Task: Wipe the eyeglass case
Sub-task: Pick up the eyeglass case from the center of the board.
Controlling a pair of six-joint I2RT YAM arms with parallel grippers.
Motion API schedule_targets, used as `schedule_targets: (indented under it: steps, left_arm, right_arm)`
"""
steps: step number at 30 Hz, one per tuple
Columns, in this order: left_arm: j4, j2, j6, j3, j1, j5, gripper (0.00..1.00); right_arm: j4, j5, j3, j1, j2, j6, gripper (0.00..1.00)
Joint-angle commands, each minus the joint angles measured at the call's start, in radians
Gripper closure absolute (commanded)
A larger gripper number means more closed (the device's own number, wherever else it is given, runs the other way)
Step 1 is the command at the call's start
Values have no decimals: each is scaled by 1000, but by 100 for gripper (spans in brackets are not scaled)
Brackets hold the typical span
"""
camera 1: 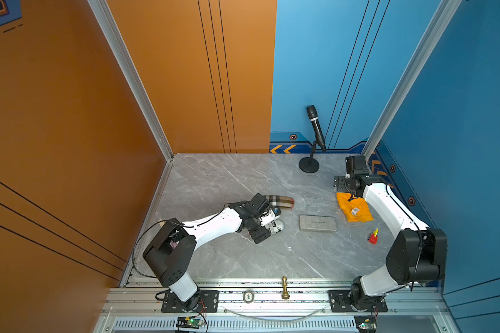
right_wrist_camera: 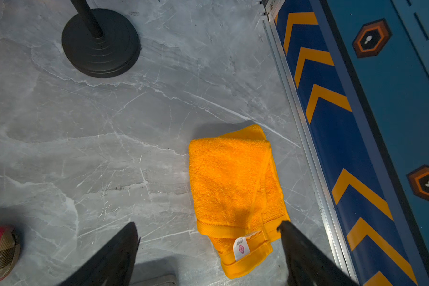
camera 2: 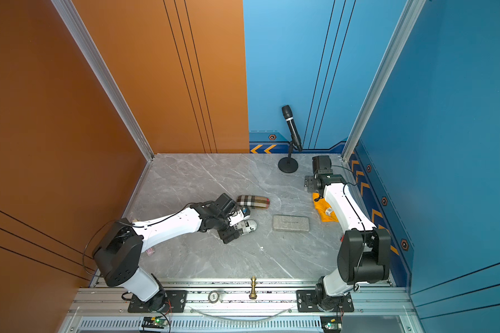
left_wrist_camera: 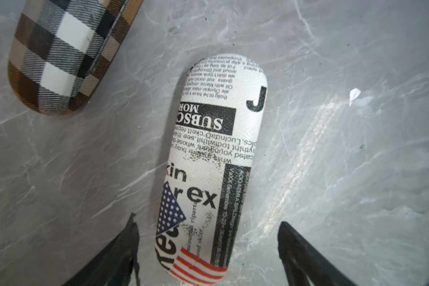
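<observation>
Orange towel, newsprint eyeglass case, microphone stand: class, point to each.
orange towel (right_wrist_camera: 228, 188): right wrist view, middle of folded face.
newsprint eyeglass case (left_wrist_camera: 216, 148): left wrist view, middle of lid.
microphone stand (camera 1: 305, 167): a top view, round base.

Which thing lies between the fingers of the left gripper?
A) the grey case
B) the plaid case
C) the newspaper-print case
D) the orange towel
C: in the left wrist view the newspaper-print case lies between the fingers of the open left gripper.

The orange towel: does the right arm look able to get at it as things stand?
Probably yes. The right gripper hangs over the near edge of the towel with its jaws open. Nothing lies on the towel, and the microphone stand is well aside.
</observation>
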Motion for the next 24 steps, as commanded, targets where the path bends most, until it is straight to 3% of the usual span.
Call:
schedule_targets:
  steps: [1,7,24]
  left_arm:
    - [-46,38,61,1,-1,-4,12]
    - [-43,88,102,12,37,60,17]
    - [-56,147,66,44,48,31,21]
  right_arm:
    - [-4,-33,5,0,-7,10,10]
    - [19,-63,-14,8,6,8,10]
    - [27,-23,0,30,37,-21,10]
